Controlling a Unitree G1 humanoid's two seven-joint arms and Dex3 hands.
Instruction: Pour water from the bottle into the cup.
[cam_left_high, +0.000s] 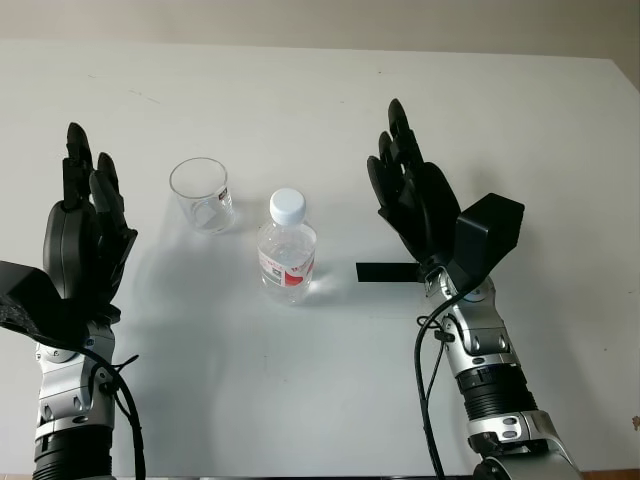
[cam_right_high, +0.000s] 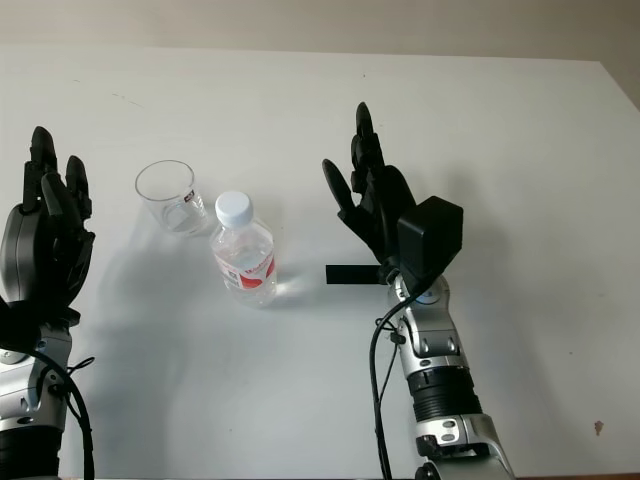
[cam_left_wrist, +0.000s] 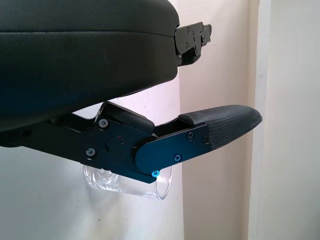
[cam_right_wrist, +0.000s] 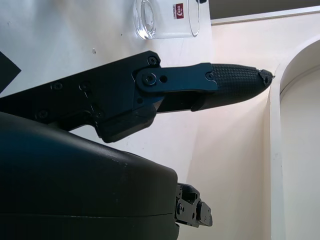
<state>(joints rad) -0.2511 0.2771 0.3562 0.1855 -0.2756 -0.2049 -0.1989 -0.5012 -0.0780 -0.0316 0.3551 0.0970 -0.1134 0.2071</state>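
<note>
Bright, even daylight on a white table (cam_left_high: 320, 100), with soft shadows.

The tabletop is evenly lit without harsh glare. Soft grey shadows spread on the table beside the bottle (cam_left_high: 287, 250) and cup (cam_left_high: 201, 194), and a wider one lies by the left hand (cam_left_high: 85, 235) at the table's left side. Small highlights glint on the clear plastic. In the wrist views the hand shells close to the lens are dark, and the wall behind looks warm and pale.
</note>
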